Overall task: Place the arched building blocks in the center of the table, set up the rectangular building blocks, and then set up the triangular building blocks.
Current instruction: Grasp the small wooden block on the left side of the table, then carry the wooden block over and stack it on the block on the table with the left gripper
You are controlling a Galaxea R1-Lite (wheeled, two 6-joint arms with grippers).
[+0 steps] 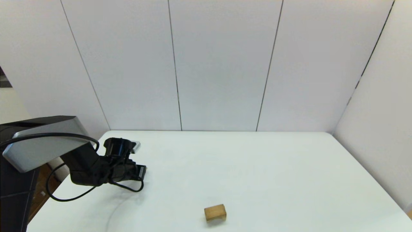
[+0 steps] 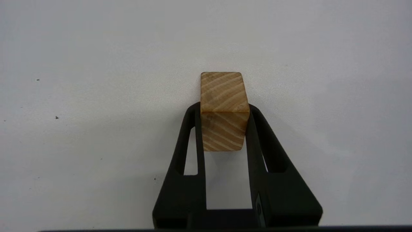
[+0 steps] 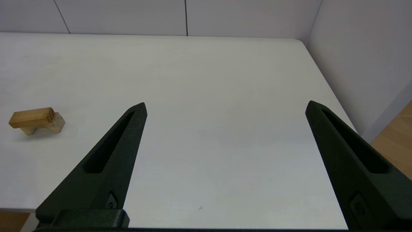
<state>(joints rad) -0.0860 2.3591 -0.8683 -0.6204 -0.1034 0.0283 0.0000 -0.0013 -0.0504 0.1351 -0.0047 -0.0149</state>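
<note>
Two blocks sit stacked [image 1: 215,212] near us, while our left fingers [image 2: 254,135] clasp the wedge [image 2: 223,111] and our right gripper [image 3: 225,106] gapes idle.

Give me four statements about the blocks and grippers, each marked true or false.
1. The left gripper clamps the small light-brown wooden wedge. True.
2. The right gripper is shut. False: its fingers are spread wide and hold nothing.
3. The flat brown wooden slab lies on the chunky light-brown arched block. True.
4. The wedge sits atop the slab. False: it is in the left gripper, away from the stack.
</note>
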